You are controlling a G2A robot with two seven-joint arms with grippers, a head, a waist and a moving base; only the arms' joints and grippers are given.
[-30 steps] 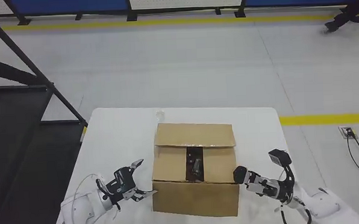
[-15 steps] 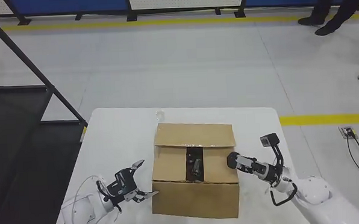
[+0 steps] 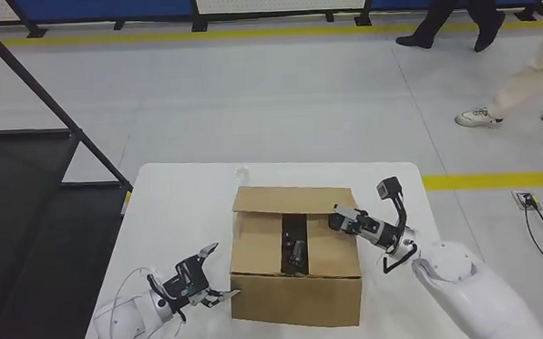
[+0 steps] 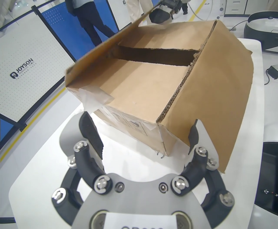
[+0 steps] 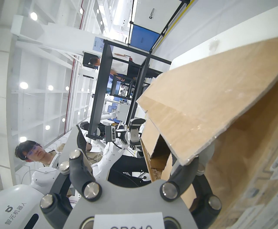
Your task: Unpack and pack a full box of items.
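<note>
Cardboard box [image 3: 257, 254] sits mid-table [image 3: 173, 219], top flaps ajar. Left gripper [image 3: 219, 272] at its 8 o'clock corner, spread wide, empty. Right gripper [image 3: 336, 220] at 2 o'clock, spread wide against a flap edge, clamping nothing.

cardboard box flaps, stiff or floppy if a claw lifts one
Likely stiff: the flap shows thick corrugated board at its cut edge, so it should hinge at its fold, not droop. Pushed, the cardboard box may slide on the smooth white table.

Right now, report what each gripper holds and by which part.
Nothing is held. The left gripper is open beside the box; the right gripper is open at its flap.
</note>
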